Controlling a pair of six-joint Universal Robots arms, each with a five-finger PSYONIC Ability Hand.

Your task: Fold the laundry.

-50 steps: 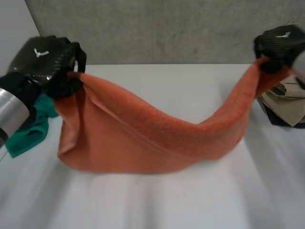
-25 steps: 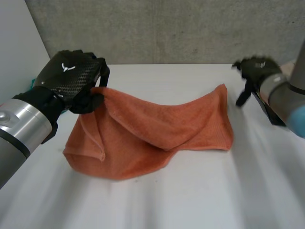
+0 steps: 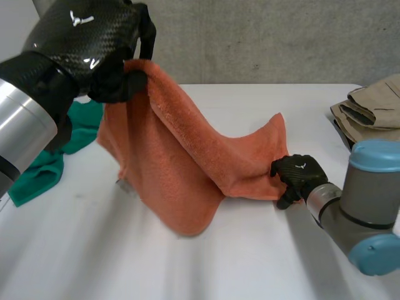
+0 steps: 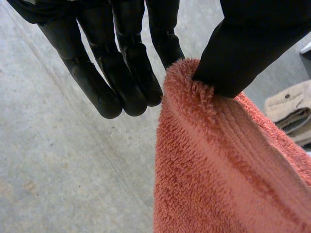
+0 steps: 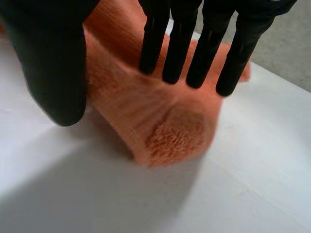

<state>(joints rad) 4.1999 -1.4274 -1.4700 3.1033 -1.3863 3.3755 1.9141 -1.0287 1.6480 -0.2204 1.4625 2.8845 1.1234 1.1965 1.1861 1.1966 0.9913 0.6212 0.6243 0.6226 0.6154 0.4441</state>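
White table (image 3: 250, 262), grey wall behind. We find the orange towel (image 3: 175, 162) unfolded. One corner is raised high at the far left, pinched by the left hand (image 3: 94, 44), and the rest drapes down to the table. The right hand (image 3: 299, 175) sits at the towel's right end, fingers straight, not closed on it. A green cloth (image 3: 37, 169) and beige garments (image 3: 369, 112) lie aside. We judge the folding barely begun.

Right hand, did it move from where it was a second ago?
Yes. The right hand came down and away from the beige clothes, onto the orange towel.
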